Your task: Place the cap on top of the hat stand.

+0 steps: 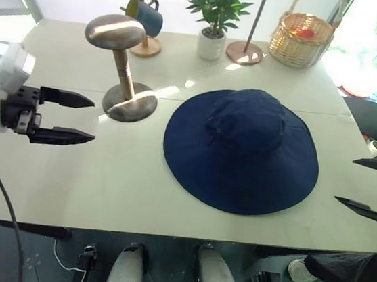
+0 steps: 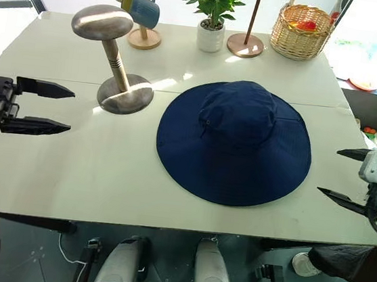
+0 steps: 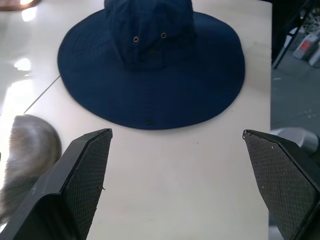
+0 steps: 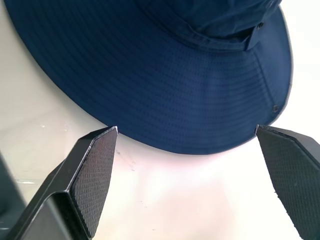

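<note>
The navy cap (image 1: 242,148) lies flat on the white table (image 1: 102,179), crown up, brim spread wide. Left of it stands the bronze hat stand (image 1: 119,65), its mushroom top (image 1: 114,31) bare and tilted, its disc base (image 1: 130,104) on the table. My left gripper (image 1: 88,120) hovers open at the left, pointing toward the stand and cap, apart from both. At the table's right edge my right gripper (image 1: 355,181) is open too, its fingers aimed at the cap's brim (image 4: 165,100) without touching it. The left wrist view shows the cap (image 3: 150,60) ahead between open fingers.
Along the far side stand a wooden mug tree with a blue mug (image 1: 147,15), a potted plant (image 1: 216,21), a thin pole on a copper disc (image 1: 245,52) and a wicker basket (image 1: 301,38). A person's shoe (image 1: 304,270) shows below the table's near right corner.
</note>
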Action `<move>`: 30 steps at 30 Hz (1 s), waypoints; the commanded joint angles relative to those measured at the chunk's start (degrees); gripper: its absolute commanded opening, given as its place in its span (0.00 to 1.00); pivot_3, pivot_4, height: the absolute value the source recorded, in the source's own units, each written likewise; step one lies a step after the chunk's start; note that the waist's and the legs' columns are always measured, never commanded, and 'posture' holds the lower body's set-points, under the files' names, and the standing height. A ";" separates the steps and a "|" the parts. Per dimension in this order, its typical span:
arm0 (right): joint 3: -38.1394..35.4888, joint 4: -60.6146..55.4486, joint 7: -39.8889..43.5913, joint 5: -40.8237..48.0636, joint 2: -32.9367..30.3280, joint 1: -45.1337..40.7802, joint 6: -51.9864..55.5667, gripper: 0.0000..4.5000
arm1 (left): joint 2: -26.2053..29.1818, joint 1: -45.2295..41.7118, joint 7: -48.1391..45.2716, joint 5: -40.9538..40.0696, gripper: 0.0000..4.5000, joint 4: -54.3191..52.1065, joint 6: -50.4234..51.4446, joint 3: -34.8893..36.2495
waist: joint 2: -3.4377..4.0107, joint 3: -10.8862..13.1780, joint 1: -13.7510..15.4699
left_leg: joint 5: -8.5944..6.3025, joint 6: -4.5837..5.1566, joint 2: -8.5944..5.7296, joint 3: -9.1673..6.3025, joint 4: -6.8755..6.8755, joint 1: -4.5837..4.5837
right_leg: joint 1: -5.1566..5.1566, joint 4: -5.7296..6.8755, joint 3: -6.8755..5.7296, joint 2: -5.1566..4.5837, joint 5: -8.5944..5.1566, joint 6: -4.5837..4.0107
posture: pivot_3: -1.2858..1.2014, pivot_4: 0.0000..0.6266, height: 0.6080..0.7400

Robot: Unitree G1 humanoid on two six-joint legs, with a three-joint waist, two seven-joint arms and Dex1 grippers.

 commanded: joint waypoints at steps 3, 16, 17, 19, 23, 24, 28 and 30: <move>-1.44 -5.62 -6.48 -8.77 6.73 7.42 -12.53 1.00 | -0.03 -3.54 -1.04 -3.12 0.97 -1.66 3.24 -1.42 | -0.03 -0.02 0.16 | 0.00 0.00 0.00 -0.02 0.00 0.00 | 0.02 0.00 0.00 0.01 -0.01 0.01 | 0.52 0.24 1.00; 13.43 3.77 -35.83 -38.17 15.44 10.15 -38.00 1.00 | 0.43 -4.38 -2.53 -5.26 0.97 -6.12 5.23 -2.54 | -0.10 -0.07 -0.05 | 0.00 0.00 -0.01 -0.01 0.06 0.05 | 0.07 0.02 0.00 0.00 0.01 -0.04 | 0.52 0.24 1.00; 15.03 5.36 -37.77 -40.20 15.27 9.40 -38.46 1.00 | 0.46 -4.48 -2.51 -5.33 0.97 -6.17 5.37 -2.40 | -0.15 -0.10 -0.05 | 0.00 0.00 -0.01 -0.02 0.06 0.05 | 0.07 0.02 0.00 0.00 0.00 -0.04 | 0.52 0.24 1.00; 18.03 7.99 -41.02 -42.83 14.99 7.35 -39.42 1.00 | 0.45 -4.52 -2.29 -5.30 0.97 -6.23 5.27 -2.24 | -0.44 -0.27 -0.29 | 0.00 0.00 0.00 -0.02 0.06 0.11 | 0.11 0.02 0.00 0.00 0.01 -0.05 | 0.52 0.24 1.00; 25.40 9.87 -44.31 -44.48 16.59 0.15 -39.17 1.00 | 0.44 -4.51 -1.34 -5.53 0.97 -6.47 5.18 -1.68 | -1.07 -0.54 -0.82 | 0.00 0.00 0.03 -0.02 0.05 0.54 | 0.46 0.01 0.01 0.02 0.02 -0.09 | 0.52 0.24 1.00; 26.86 10.21 -44.71 -44.54 16.92 -1.29 -39.06 1.00 | 0.42 -4.51 -1.11 -5.60 0.97 -6.49 5.17 -1.58 | -1.10 -0.54 -0.85 | 0.00 0.00 0.03 -0.02 0.04 0.67 | 0.58 0.01 0.01 0.01 0.04 -0.11 | 0.52 0.24 1.00; 33.94 12.16 -46.00 -44.75 19.79 -9.63 -38.44 1.00 | 0.37 -4.56 0.02 -6.53 0.97 -6.66 5.80 -0.50 | -1.15 -0.56 -1.09 | 0.00 0.00 0.04 -0.02 -0.06 0.83 | 0.69 0.01 0.01 0.01 0.03 -0.13 | 0.52 0.24 1.00; 36.44 13.43 -46.61 -45.23 20.60 -12.46 -38.49 1.00 | 0.33 -4.50 0.49 -6.87 0.97 -6.71 6.05 -0.05 | -1.10 -0.53 -1.52 | 0.00 0.00 0.06 -0.02 -0.07 0.83 | 0.69 0.02 0.01 0.04 0.03 -0.14 | 0.52 0.24 1.00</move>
